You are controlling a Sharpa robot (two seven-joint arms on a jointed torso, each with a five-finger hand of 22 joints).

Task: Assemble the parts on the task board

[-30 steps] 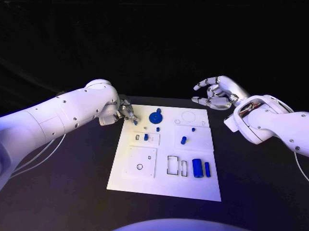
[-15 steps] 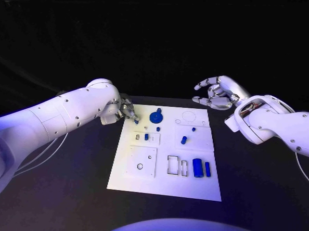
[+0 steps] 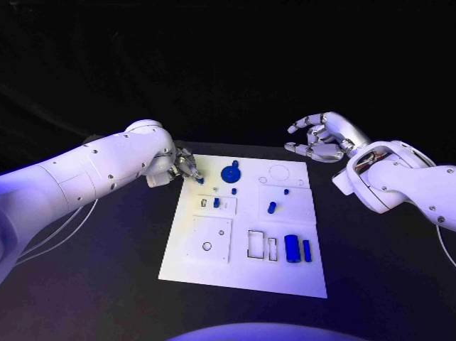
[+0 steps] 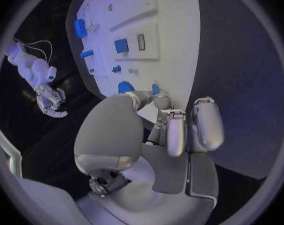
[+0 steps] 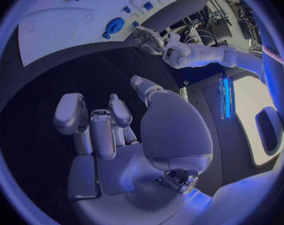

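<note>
The white task board [image 3: 242, 266] lies in the middle of the black table. My left hand [image 3: 184, 168] hovers at the board's far left corner and pinches a small blue part [image 3: 200, 180] between thumb and a finger; the left wrist view shows that part [image 4: 156, 88] at the fingertips. A blue gear [image 3: 229, 172] stands just right of it. A small blue block [image 3: 216, 202], a blue peg [image 3: 271, 207] and two long blue pieces [image 3: 292, 249] sit further along the board. My right hand [image 3: 325, 138] hangs beyond the board's far right corner, fingers curled, holding nothing.
Bare black table [image 3: 95, 284] surrounds the board on all sides. Empty recesses [image 3: 256, 244] and a round hole [image 3: 207, 246] mark the board's near half. The right wrist view shows the board's far edge [image 5: 54, 32] and my left hand [image 5: 148, 37] across it.
The left hand stays at the board's far left corner with the small part. The right hand has stayed in place.
</note>
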